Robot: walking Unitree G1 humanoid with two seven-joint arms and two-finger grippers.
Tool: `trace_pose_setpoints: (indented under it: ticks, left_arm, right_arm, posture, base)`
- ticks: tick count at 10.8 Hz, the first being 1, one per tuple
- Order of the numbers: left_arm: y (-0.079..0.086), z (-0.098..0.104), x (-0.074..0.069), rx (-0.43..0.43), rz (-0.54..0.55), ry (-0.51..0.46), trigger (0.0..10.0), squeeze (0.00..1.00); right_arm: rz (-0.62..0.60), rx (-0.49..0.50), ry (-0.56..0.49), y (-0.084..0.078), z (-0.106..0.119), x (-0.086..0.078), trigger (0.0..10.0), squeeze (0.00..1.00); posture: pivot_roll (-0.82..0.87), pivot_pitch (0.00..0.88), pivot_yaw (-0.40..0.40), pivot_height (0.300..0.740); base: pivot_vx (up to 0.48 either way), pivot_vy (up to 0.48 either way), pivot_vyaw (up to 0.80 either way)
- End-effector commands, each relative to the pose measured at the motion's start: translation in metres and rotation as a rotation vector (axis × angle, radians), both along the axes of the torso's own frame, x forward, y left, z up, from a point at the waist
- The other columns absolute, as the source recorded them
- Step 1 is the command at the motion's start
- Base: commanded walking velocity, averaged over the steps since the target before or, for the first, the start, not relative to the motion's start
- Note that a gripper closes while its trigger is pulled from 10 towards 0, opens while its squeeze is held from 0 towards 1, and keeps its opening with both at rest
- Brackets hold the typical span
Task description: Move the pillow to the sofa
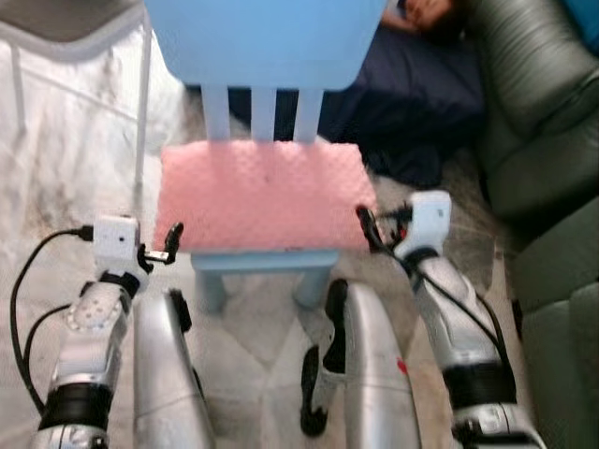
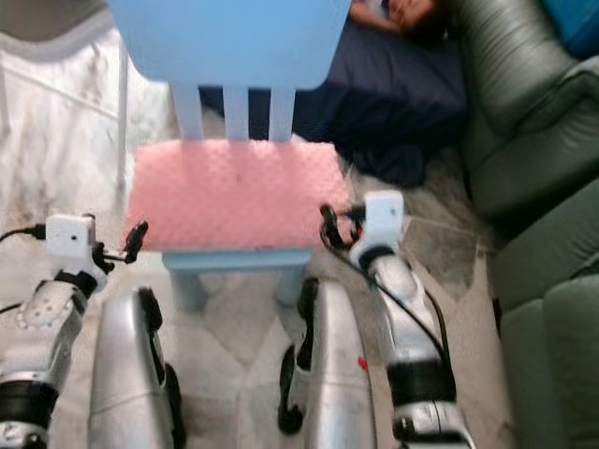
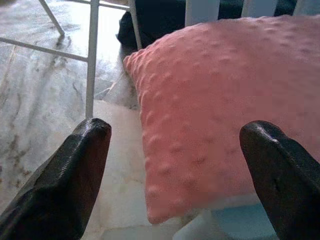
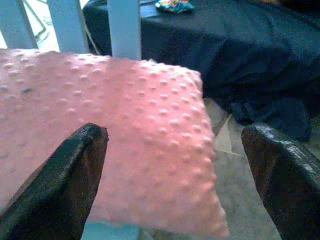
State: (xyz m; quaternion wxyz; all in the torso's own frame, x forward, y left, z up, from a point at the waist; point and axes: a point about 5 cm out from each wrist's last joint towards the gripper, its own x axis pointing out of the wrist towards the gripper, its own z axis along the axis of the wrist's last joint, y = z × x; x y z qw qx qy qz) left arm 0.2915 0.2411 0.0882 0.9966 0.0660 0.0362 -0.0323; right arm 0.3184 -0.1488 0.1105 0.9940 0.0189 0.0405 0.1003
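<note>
1. A pink pillow [image 1: 265,195] with a dimpled surface is lying flat on the seat of a light blue chair [image 1: 253,42], covering nearly the whole seat; the chair's back slats are rising at the far edge of the pillow.
2. The left gripper [image 1: 171,242] is hovering just beside the near left corner of the pillow; its fingers [image 3: 65,185] are standing wide apart and are holding nothing.
3. The right gripper [image 1: 368,226] is hovering just beside the near right corner of the pillow, likewise spread wide and holding nothing; contact with the pillow cannot be confirmed on either side.
4. A dark green sofa [image 1: 533,122] is standing to the right of the chair, well apart from the pillow.
5. A dark blue cloth [image 1: 412,94] is draped over a low, raised surface beyond the chair, between it and the sofa.
6. A white metal frame [image 3: 92,50] is standing to the left of the chair on a pale marbled floor [image 1: 84,140].
7. The robot's silver legs [image 1: 365,365] are showing near the front of the chair.
</note>
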Motion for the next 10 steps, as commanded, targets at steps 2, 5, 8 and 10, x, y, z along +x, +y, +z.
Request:
trace_pose_setpoints:
  ticks: [2,5,8,10]
  left_arm:
    - [0.001,0.002,0.001,0.000,0.012,0.007,10.0,0.00]
    - [-0.004,0.008,0.006,-0.007,-0.001,-0.001,10.0,0.00]
    - [-0.004,0.015,0.007,-0.003,0.009,-0.017,10.0,0.00]
    - [-0.006,0.019,0.010,-0.020,0.002,-0.034,10.0,0.00]
  right_arm:
    - [0.007,-0.001,0.048,0.002,-0.009,-0.003,10.0,0.00]
    - [-0.011,0.014,0.072,0.003,-0.015,-0.009,10.0,0.00]
    - [-0.009,0.055,0.131,0.002,-0.020,-0.004,10.0,0.00]
    - [-0.026,0.042,0.118,-0.004,-0.014,0.003,10.0,0.00]
  posture:
    - [-0.01,0.328,-0.148,0.476]
    - [-0.02,0.351,-0.131,0.476]
    - [0.00,0.360,-0.125,0.476]
    - [0.00,0.380,-0.129,0.476]
  base:
    - [0.369,0.000,0.00]
    - [0.102,0.000,0.00]
    - [0.000,0.000,0.00]
    - [0.000,0.000,0.00]
